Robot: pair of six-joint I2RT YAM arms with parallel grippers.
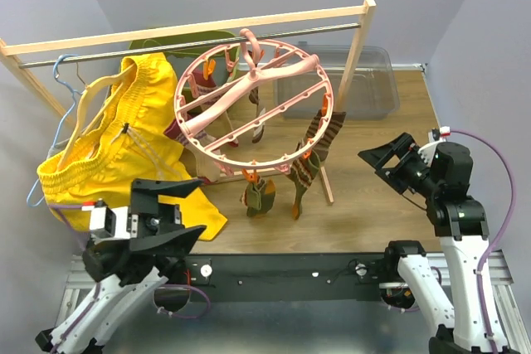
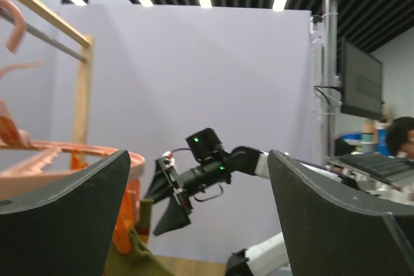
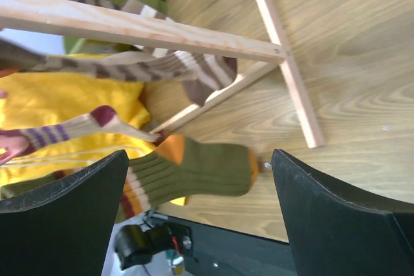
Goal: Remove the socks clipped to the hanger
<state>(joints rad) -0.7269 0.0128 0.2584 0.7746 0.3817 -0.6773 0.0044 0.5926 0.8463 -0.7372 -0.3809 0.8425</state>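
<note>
The round pink hanger (image 1: pixel 189 137) hangs by its hook from the rack's metal bar, tilted, with orange clips around its rim. Olive green socks with orange patches (image 1: pixel 259 196) hang from its near edge. A brown-green striped sock (image 1: pixel 324 133) hangs at its right. Pinkish-beige socks (image 1: pixel 197 87) hang at its left. My left gripper (image 1: pixel 187 211) is open and empty, left of the olive socks. In the left wrist view the hanger's rim (image 2: pixel 65 159) and an orange clip (image 2: pixel 123 223) holding an olive sock (image 2: pixel 129 260) sit beside my left finger. My right gripper (image 1: pixel 378 163) is open and empty, right of the striped sock. The right wrist view shows an olive sock (image 3: pixel 194 172) hanging between my open jaws, apart from them, with a striped sock (image 3: pixel 187 69) and a purple-striped sock (image 3: pixel 58 134) behind it.
Big yellow shorts (image 1: pixel 124 147) hang at the left beside a light-blue wire hanger (image 1: pixel 62 105). The wooden rack's top rail (image 1: pixel 191 29) crosses the back and its post (image 1: pixel 355 47) and foot (image 1: pixel 325 178) stand on the table. A clear plastic bin (image 1: pixel 373 80) is at the back right.
</note>
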